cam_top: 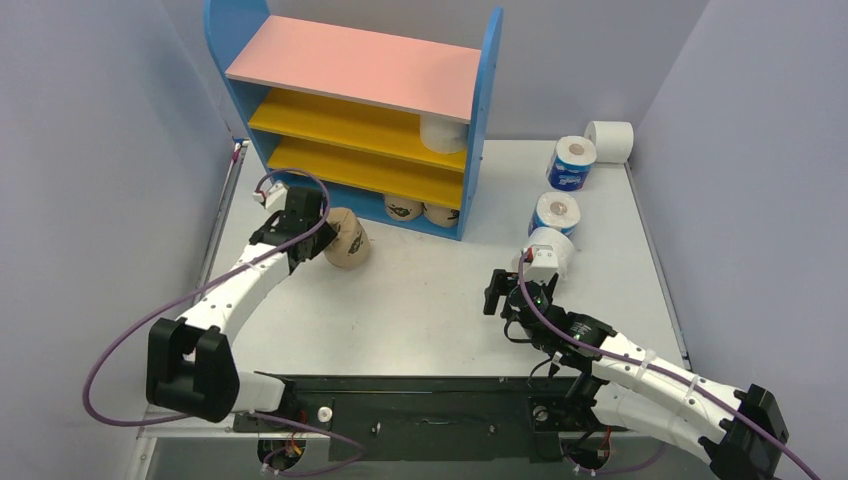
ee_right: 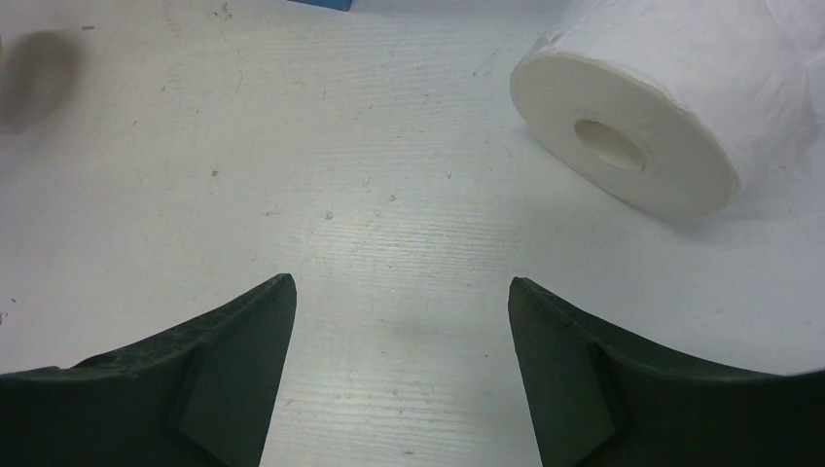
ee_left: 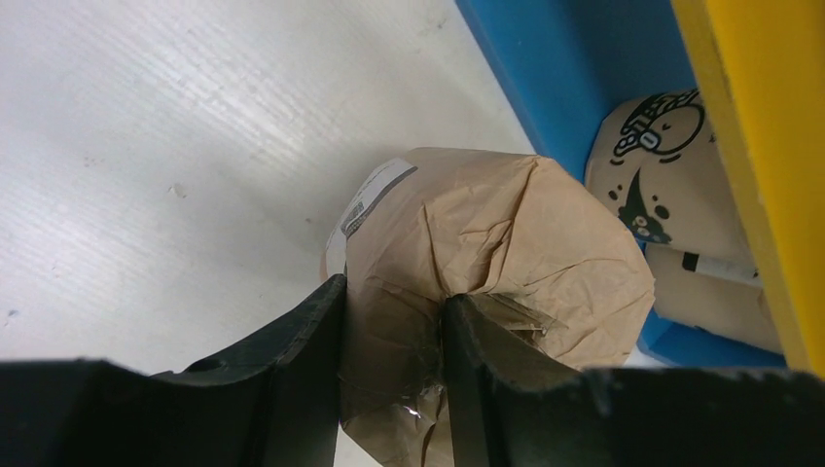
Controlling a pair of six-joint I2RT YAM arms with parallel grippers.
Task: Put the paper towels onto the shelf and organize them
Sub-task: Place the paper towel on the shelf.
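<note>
The shelf (cam_top: 350,65) stands at the back of the table, with a pink top, two yellow shelves and a blue base. A white roll (cam_top: 443,132) sits on its upper yellow shelf. Two tan printed rolls (cam_top: 403,208) (cam_top: 440,214) sit on its base; one also shows in the left wrist view (ee_left: 662,165). My left gripper (cam_top: 318,238) (ee_left: 394,321) is shut on a tan paper-wrapped roll (cam_top: 348,240) (ee_left: 506,243), just in front of the base. My right gripper (cam_top: 497,292) (ee_right: 402,287) is open and empty over bare table. A white roll (cam_top: 550,252) (ee_right: 642,117) lies just to its right.
Two blue-wrapped rolls (cam_top: 572,163) (cam_top: 555,214) stand to the right of the shelf. Another white roll (cam_top: 610,140) lies on its side at the far right corner. Grey walls close in the table on the left, the back and the right.
</note>
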